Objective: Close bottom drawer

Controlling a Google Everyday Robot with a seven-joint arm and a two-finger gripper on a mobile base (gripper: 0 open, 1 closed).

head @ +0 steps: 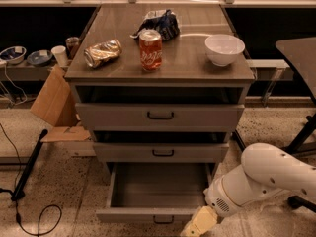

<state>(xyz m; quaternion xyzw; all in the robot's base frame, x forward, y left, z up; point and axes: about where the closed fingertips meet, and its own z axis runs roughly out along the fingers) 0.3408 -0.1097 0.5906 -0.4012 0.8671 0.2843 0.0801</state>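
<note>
The bottom drawer [158, 215] of the grey cabinet is pulled far out; its plain grey box interior [157, 185] is empty and its small dark handle [163, 220] sits low at the front panel's centre. The middle drawer [161, 152] and top drawer [159, 116] above it stand slightly out. My white arm [266, 177] reaches in from the right. My gripper [196, 226] is at the frame's bottom edge, in front of the right end of the bottom drawer's front panel, partly cut off.
On the cabinet top [187, 65] stand a red soda can [150, 50], a crushed can [102, 53], a dark chip bag [159, 23] and a white bowl [224, 49]. A cardboard piece [52, 100] and a black cable [24, 174] lie left; a dark table [298, 58] is at right.
</note>
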